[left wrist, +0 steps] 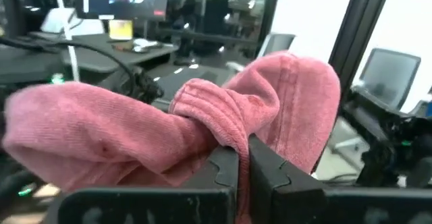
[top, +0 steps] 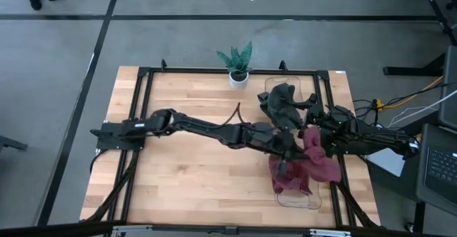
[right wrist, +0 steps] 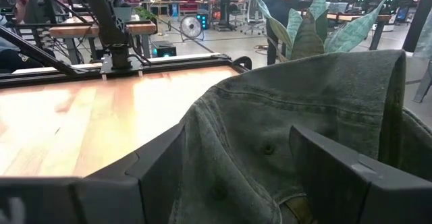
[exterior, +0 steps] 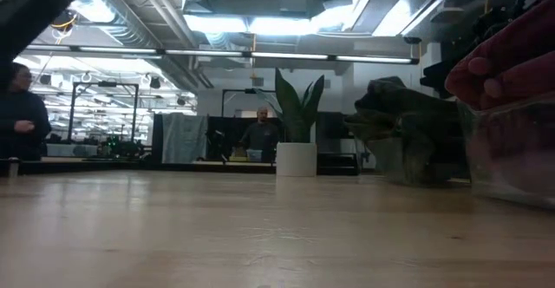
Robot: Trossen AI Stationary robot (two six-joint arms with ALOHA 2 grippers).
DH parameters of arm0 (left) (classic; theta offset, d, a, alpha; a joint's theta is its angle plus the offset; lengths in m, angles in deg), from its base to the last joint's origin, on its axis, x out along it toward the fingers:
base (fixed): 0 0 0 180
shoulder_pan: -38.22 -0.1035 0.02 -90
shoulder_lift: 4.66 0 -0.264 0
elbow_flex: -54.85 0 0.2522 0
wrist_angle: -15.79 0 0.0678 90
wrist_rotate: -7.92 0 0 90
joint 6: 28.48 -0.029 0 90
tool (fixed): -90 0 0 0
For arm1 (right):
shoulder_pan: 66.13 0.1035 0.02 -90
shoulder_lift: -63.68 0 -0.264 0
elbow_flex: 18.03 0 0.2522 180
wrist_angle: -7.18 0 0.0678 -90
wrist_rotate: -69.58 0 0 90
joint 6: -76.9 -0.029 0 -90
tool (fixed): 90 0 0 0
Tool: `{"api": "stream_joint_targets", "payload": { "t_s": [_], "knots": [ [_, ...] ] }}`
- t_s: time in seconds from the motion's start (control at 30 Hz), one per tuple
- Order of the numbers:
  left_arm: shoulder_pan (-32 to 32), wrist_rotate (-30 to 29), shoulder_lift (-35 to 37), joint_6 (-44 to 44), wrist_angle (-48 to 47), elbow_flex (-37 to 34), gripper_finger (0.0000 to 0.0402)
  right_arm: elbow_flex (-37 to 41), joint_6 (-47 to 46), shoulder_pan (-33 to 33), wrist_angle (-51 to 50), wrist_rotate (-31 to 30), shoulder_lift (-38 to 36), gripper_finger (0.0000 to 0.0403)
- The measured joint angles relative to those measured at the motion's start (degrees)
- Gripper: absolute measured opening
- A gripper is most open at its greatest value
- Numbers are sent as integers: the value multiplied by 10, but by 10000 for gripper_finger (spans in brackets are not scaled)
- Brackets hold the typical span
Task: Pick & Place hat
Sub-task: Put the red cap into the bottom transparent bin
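The pink hat [top: 312, 160] hung at the lower right of the high view, half over the clear bin [top: 298, 200], pinched in a fold by the left gripper [left wrist: 243, 166], whose fingers were closed tight on the cloth, likely to release it there. The right gripper [right wrist: 236, 166], fingers spread wide, hovered over the green hat [right wrist: 304, 109] in another clear bin, not gripping. A potted plant [top: 238, 64] stood at the table's far edge, clear of both.
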Motion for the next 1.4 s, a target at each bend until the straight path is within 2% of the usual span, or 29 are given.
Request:
{"api": "stream_joint_targets", "payload": {
  "t_s": [0.1, 0.37, 0.5, 0.8, 0.97, 1.2, 1.4],
  "knots": [
    [-3, 17, -41, 20, 7, 32, 3, 0, 0, 0, 0, 0, 0, 264],
    [5, 8, -129, 54, 5, 100, 3, 0, 0, 0, 0, 0, 0, 264],
    [14, 12, -143, 96, -71, 100, 3, 0, 0, 0, 0, 0, 0, 264],
    [40, 18, -132, 102, -206, 99, 4, 0, 0, 0, 0, 0, 0, 264],
    [44, -1, -97, 86, -292, 99, 5, 0, 0, 0, 0, 0, 0, 264],
    [44, -64, -53, 42, -393, 100, 6, 0, 0, 0, 0, 0, 0, 264],
    [45, -66, -52, 63, -465, 100, 12, 0, 0, 0, 0, 0, 0, 264]
  ]
}}
